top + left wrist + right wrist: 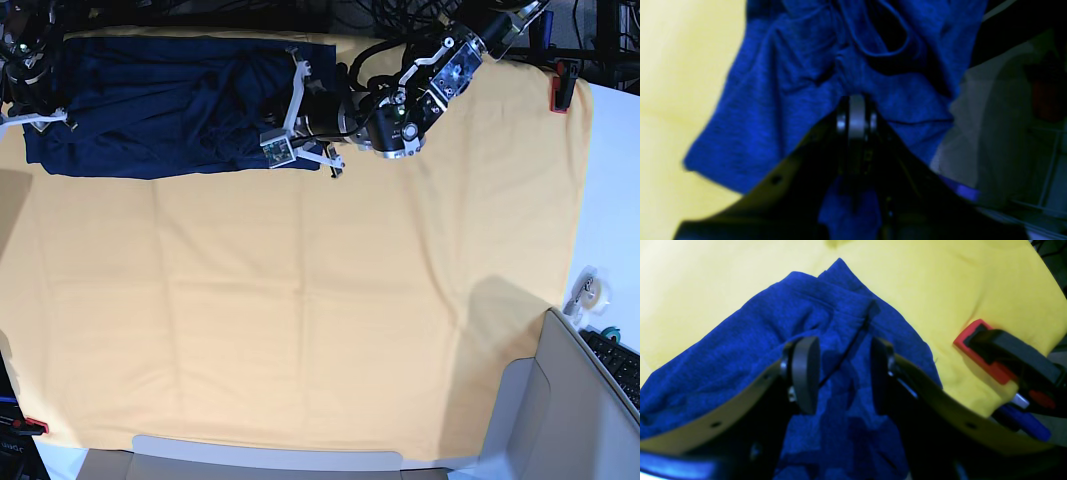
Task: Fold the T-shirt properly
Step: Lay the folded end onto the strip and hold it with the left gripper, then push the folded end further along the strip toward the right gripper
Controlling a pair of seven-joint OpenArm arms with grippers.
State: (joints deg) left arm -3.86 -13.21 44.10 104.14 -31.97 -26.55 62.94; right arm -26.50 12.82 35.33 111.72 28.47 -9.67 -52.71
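1. Left gripper [856, 115]: fingers pressed together on a bunched fold of the T-shirt [160, 105].
2. Right gripper [843, 373]: pads apart, straddling blue cloth; whether they pinch it is unclear.
3. The T-shirt lies at the yellow cloth's [320, 320] far edge, its sleeves indistinguishable among folds.

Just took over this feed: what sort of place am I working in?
Likely a lab workbench: a table cloth held by a red clamp, cables behind, a keyboard alongside, and the T-shirt laid out.
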